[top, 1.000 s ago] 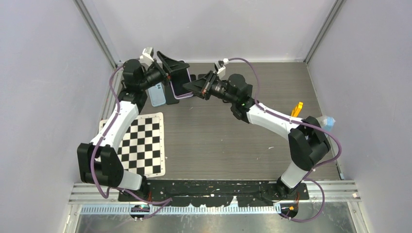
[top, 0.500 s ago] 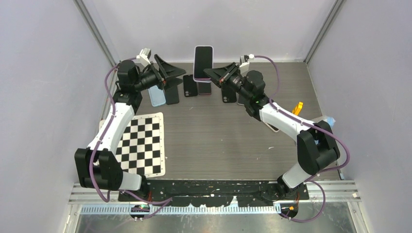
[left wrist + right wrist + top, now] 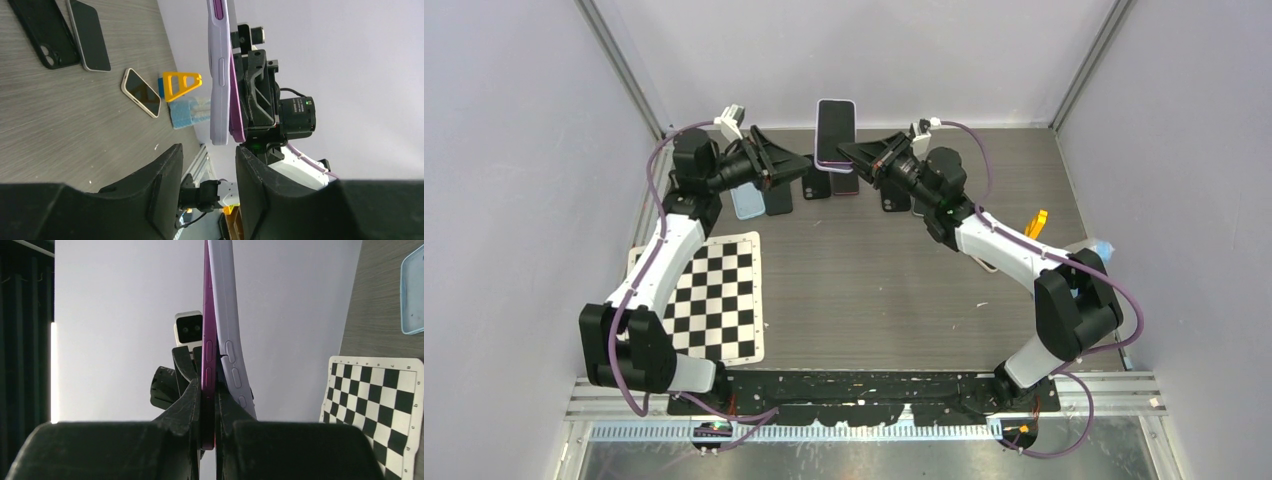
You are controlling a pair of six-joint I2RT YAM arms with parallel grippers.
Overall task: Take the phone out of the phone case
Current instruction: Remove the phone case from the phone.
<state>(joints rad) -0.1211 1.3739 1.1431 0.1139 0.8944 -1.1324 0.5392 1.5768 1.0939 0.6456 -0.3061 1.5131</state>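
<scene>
Left gripper [image 3: 802, 168] has slid in closer to the phone [image 3: 834, 130], jaws part open. Right gripper [image 3: 852, 153] pinches the phone up in midair, case [image 3: 225, 330] half peeled. A sloppy case grab could yank it loose.

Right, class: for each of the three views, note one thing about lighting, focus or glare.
Top external: even, diffuse light, faint shadows, all sharp. Left wrist: the left gripper is a dark, soft shape near the lens, while the phone case is crisp against a bright wall. Right wrist: the right gripper is nearly black, and a strip of light glares near the left edge.
</scene>
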